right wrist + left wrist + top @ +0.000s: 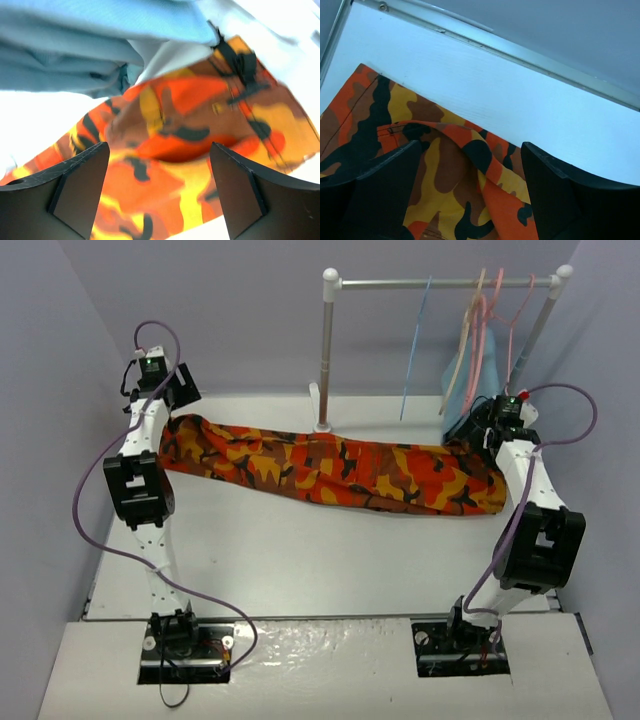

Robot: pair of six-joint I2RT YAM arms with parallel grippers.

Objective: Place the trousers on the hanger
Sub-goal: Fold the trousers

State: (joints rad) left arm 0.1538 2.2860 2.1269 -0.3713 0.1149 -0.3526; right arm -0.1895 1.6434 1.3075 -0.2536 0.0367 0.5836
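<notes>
"Since you're standing closer, where are the camouflage trousers point(330, 468)?"

"Stretched flat across the white table point(300, 550), from one side to the other. The left gripper point(470, 150) has its jaws apart above a folded edge, clamping nothing. The right gripper point(160, 147) is spread wide too, over the other end beside the teal cloth point(75, 50)."

"And the light-blue wire hanger point(415, 345)?"

"Hooked on the rail point(440, 283) at the back, well apart from the trousers."

Overhead view facing the rack point(440, 283), both wrist views close above opposite ends of trousers point(330, 468)
</notes>
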